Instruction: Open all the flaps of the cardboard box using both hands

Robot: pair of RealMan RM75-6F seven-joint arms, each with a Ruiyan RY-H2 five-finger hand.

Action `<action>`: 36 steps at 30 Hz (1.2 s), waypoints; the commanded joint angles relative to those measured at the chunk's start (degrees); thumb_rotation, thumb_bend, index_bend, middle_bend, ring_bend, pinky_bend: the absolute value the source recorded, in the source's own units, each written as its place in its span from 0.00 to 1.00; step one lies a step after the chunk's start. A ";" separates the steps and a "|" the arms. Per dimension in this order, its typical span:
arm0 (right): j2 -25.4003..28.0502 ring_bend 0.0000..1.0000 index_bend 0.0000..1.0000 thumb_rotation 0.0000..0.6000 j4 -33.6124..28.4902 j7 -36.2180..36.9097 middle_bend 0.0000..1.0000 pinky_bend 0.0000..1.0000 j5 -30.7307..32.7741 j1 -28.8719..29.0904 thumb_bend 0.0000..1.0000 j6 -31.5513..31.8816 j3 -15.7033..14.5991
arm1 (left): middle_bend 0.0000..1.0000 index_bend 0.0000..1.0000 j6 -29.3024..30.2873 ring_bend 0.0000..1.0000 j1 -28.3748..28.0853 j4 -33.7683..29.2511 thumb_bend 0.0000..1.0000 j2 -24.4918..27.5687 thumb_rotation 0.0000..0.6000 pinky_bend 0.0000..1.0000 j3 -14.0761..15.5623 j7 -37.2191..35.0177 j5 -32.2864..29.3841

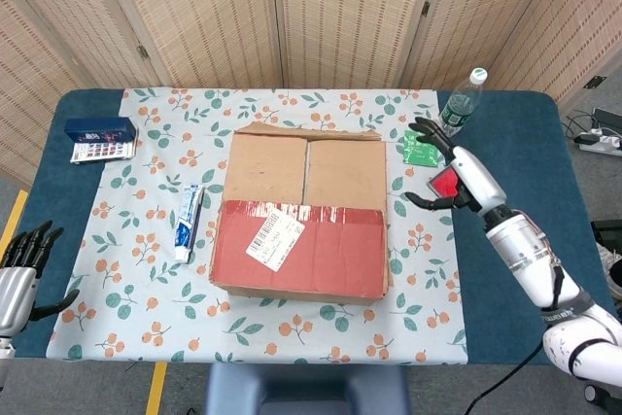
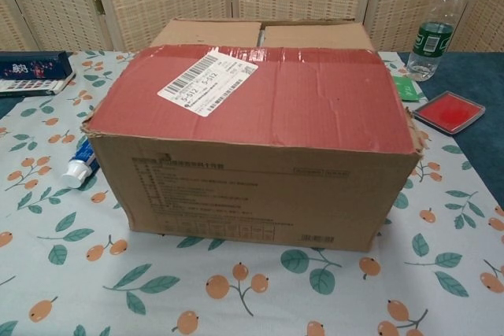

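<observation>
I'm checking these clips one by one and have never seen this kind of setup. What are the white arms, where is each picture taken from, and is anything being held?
These are two robot arms ending in human-like hands, steered remotely by a person. One picture looks down from the robot's head; the other looks out from its chest, low and close to the cardboard box.

The box sits on a flowered tablecloth, its flaps lying flat, one covered in red tape with a shipping label. Around it lie a toothpaste tube, a blue box, a water bottle, a green packet and a flat red item.

The right hand hovers beside the box, fingers spread, holding nothing. The left hand is at the table's left edge, also empty. The chest view shows neither hand.
</observation>
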 commanded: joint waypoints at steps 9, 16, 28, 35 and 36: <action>-11.21 0.18 0.09 1.00 11.01 30.48 0.09 0.20 -14.68 -0.11 0.30 7.28 -6.58 | 0.00 0.00 0.61 0.00 0.22 0.13 0.26 0.24 1.00 0.00 0.16 -0.32 -0.11; -15.60 0.20 0.09 1.00 16.90 46.26 0.10 0.22 -17.93 2.30 0.30 7.93 -10.76 | 0.00 0.00 0.79 0.00 0.36 0.30 0.26 0.35 1.00 0.00 0.08 -0.64 -0.54; -17.31 0.20 0.09 1.00 18.75 50.82 0.11 0.22 -16.61 4.31 0.30 8.14 -13.62 | 0.00 0.00 0.56 0.00 0.20 0.53 0.26 0.27 1.00 0.00 -0.05 -0.50 -1.03; -16.79 0.20 0.10 1.00 17.56 53.02 0.11 0.22 -16.29 4.30 0.30 9.30 -14.89 | 0.00 0.00 0.59 0.00 0.17 0.52 0.26 0.10 1.00 0.00 -0.09 0.02 -1.21; -16.66 0.20 0.10 1.00 17.31 53.25 0.11 0.22 -16.41 4.29 0.30 9.48 -15.10 | 0.00 0.00 0.62 0.00 0.16 0.50 0.26 0.07 1.00 0.00 -0.10 0.10 -1.19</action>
